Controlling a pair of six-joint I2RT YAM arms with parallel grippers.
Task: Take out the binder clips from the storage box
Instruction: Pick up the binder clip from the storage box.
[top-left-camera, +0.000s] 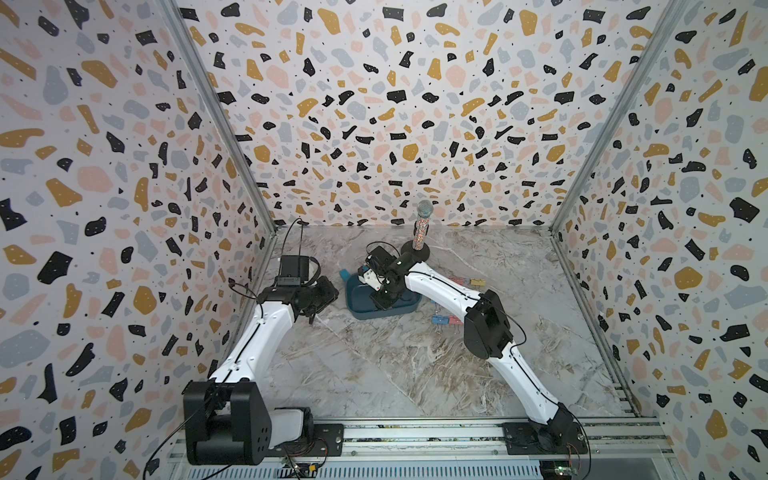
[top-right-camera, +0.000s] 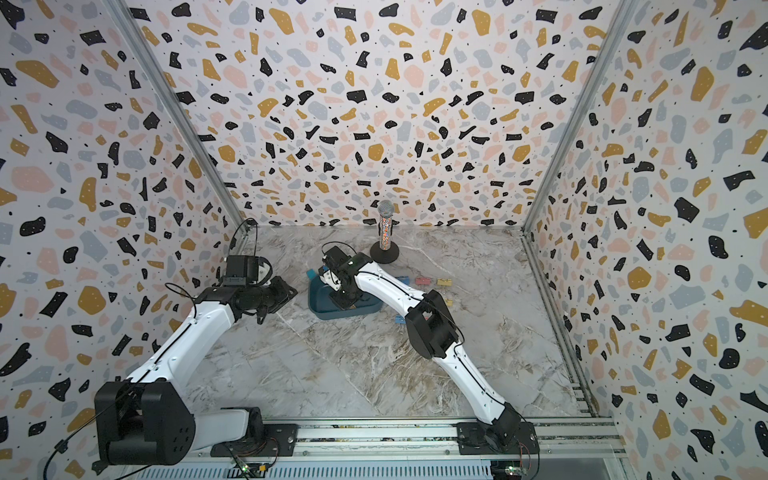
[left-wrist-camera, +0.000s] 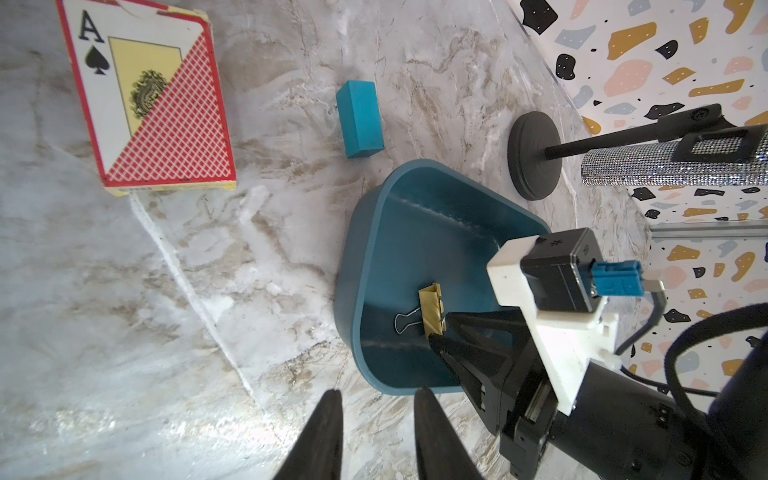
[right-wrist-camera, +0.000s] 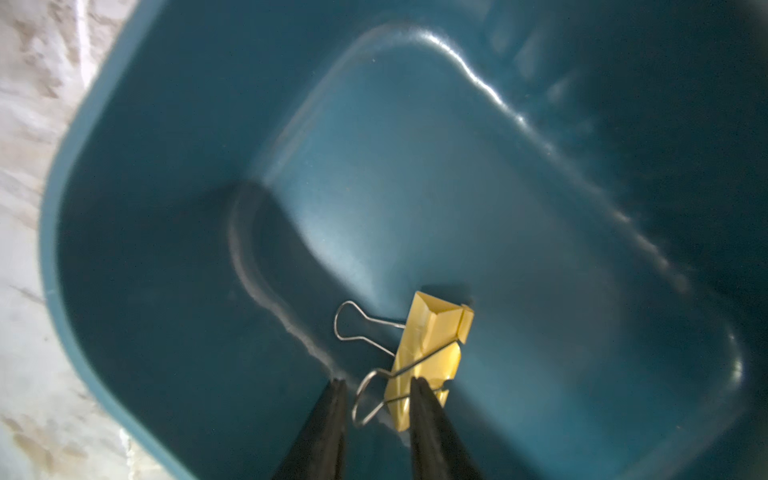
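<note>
One yellow binder clip (right-wrist-camera: 432, 345) lies in the storage box (right-wrist-camera: 54, 257), flat on the floor just ahead of the right gripper (right-wrist-camera: 378, 384), with its two silver wire handles splayed toward the tips. The right gripper reaches down inside the box with its jaws a little apart. One handle loop sits between the fingertips and one finger overlaps the edge of the yellow body, but no pinch on either shows. Past the clip the box floor runs open to the far wall, while the rounded wall corner rises close beside the tips and leaves little room on that side. The left gripper (left-wrist-camera: 378, 395) hangs outside the box above the marble table (left-wrist-camera: 187, 332), jaws slightly parted and gripping nothing, with the box rim near and ahead of its tips. Farther ahead of it sit a teal block (left-wrist-camera: 359, 120), a playing-card box (left-wrist-camera: 145, 99) and the round black base (left-wrist-camera: 536, 156) of a microphone stand, all apart from the box. Behind the right gripper, beside its arm, a pink clip (top-right-camera: 422, 281), a second yellow clip (top-right-camera: 444, 283) and a blue clip (top-left-camera: 436, 320) lie on the table. A wide stretch of marble stays open between the two arms.
</note>
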